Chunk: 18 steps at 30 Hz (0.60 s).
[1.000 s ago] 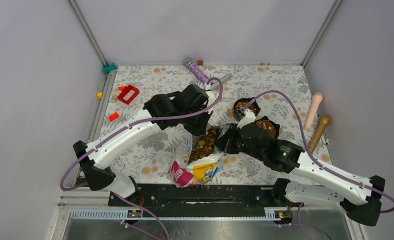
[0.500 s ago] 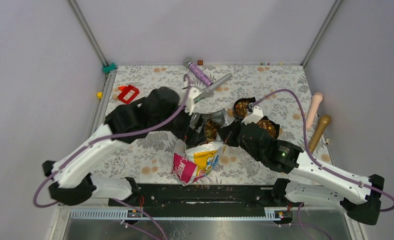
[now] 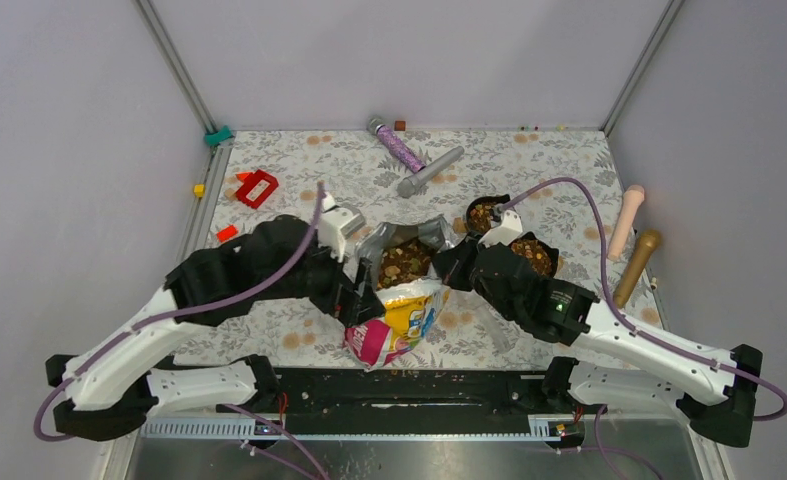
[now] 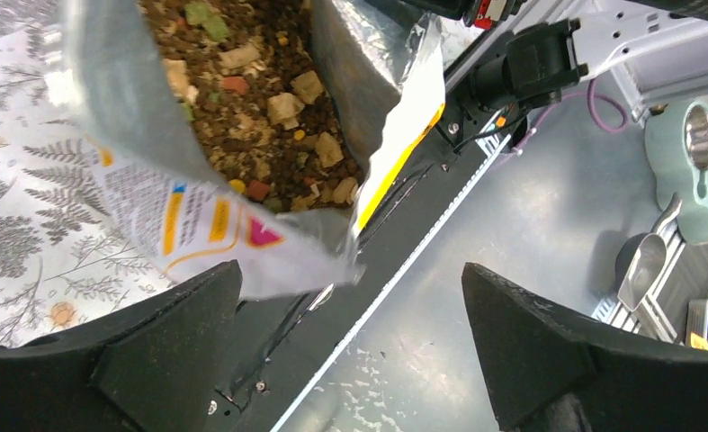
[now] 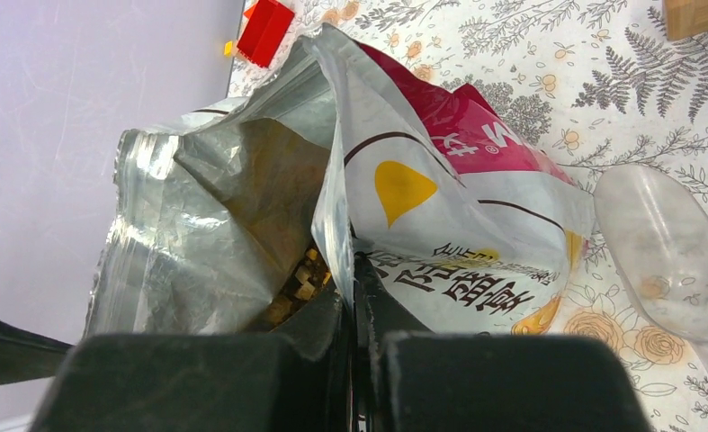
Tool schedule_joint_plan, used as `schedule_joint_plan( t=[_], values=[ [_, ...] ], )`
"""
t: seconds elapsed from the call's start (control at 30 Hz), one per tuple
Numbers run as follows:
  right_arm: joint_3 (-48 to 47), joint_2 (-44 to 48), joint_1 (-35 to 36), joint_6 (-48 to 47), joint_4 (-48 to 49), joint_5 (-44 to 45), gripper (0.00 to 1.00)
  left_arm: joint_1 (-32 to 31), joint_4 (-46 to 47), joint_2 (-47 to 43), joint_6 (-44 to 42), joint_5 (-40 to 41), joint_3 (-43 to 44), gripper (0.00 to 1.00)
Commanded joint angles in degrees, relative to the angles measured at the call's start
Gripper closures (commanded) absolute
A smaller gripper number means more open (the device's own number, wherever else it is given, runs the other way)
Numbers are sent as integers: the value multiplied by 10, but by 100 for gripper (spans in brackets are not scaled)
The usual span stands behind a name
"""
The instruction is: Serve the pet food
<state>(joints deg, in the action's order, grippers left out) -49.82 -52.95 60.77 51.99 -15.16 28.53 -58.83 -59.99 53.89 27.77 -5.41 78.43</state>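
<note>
Pet food [image 3: 402,265] is seen as a loose heap of brown and tan pellets inside the opened bag [image 3: 401,325]. The bag is placed at the middle of the near edge of the floral mat [image 3: 299,170], with its open mouth on the far side. More pellets are held in two black bowls [image 3: 484,213], set just beside the bag toward the right edge. The right gripper [image 5: 354,328] is pressed together on the bag's right wall, and the foil is pinched between its fingers. The left gripper [image 4: 350,270] is spread wide at the bag's left side; whether the bag is touched by it cannot be told. A clear scoop [image 5: 660,256] is seen on the mat beside the bag.
</note>
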Motion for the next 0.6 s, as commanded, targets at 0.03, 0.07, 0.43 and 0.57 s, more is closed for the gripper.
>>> schedule_joint_plan(
  t=[0.03, 0.07, 0.43, 0.57],
  values=[
    [-35, 3, -5, 5, 119, 78, 98, -28, 46, 82, 2, -41, 27, 12],
    [-37, 5, -5, 3, 116, 80, 98, -35, 45, 96, -3, -33, 34, 15],
    [-37, 17, -5, -9, 103, 98, 96, -78, 7, 120, -11, 46, 37, 57],
    [-49, 21, -4, -70, 97, 69, 90, -82, -8, 111, -13, 79, 35, 91]
  ],
)
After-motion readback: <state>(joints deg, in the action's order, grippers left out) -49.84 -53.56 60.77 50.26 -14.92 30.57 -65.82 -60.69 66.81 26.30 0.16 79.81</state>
